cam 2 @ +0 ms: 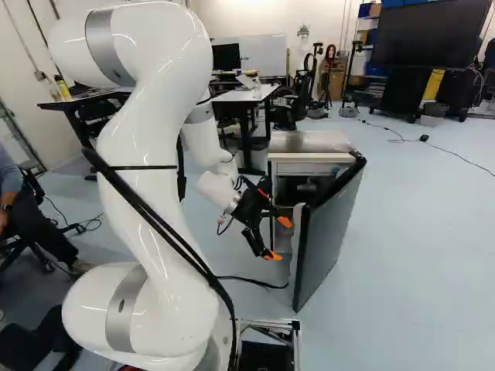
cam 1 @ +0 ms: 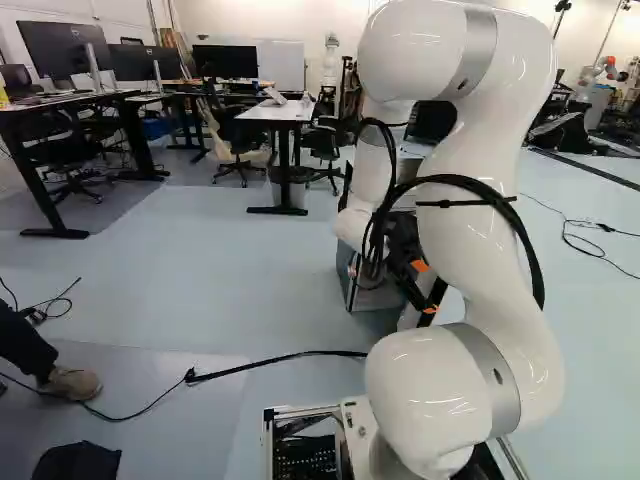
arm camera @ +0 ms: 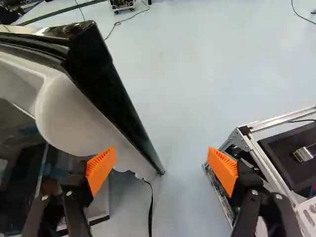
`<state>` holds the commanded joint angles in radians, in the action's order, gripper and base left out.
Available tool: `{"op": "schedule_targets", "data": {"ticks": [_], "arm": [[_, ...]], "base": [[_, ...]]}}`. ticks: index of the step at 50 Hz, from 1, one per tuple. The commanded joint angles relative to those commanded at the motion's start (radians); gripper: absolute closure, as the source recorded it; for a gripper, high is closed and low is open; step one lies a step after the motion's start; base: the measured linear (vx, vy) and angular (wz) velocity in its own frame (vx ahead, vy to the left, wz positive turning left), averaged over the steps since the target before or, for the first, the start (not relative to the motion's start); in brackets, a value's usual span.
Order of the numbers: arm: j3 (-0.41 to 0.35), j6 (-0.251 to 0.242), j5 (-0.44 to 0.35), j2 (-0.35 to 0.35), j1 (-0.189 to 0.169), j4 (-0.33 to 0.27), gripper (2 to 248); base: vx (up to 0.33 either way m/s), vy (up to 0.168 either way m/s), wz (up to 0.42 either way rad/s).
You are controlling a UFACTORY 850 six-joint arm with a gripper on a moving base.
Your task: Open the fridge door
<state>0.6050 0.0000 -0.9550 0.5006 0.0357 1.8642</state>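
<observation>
In the right base view the fridge point(cam 2: 313, 159) stands with its door point(cam 2: 329, 232) swung out toward the base at a wide angle. My gripper point(cam 2: 279, 239) is at the inner side of that door, near its free edge. The left base view shows the gripper point(cam 1: 424, 287) partly behind my arm. In the wrist view the gripper point(arm camera: 161, 165) is open, its orange pads wide apart with nothing held. One finger is close to the door's white inner lining point(arm camera: 74, 118); whether they touch I cannot tell. The door's black edge point(arm camera: 111, 86) runs ahead of that finger.
The base's metal frame point(arm camera: 276, 121) is beside the other finger in the wrist view. A black cable point(cam 1: 270, 362) crosses the floor left of the arm. Desks point(cam 1: 280, 112) and chairs stand farther back. A person's foot point(cam 1: 72, 383) is at the left of the left base view.
</observation>
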Motion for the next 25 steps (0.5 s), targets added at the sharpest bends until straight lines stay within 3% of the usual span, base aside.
{"op": "schedule_targets", "data": {"ticks": [25], "arm": [[0.000, 0.000, -0.169, 0.000, 0.000, 0.031, 3]], "base": [[0.000, 0.000, 0.000]]}}
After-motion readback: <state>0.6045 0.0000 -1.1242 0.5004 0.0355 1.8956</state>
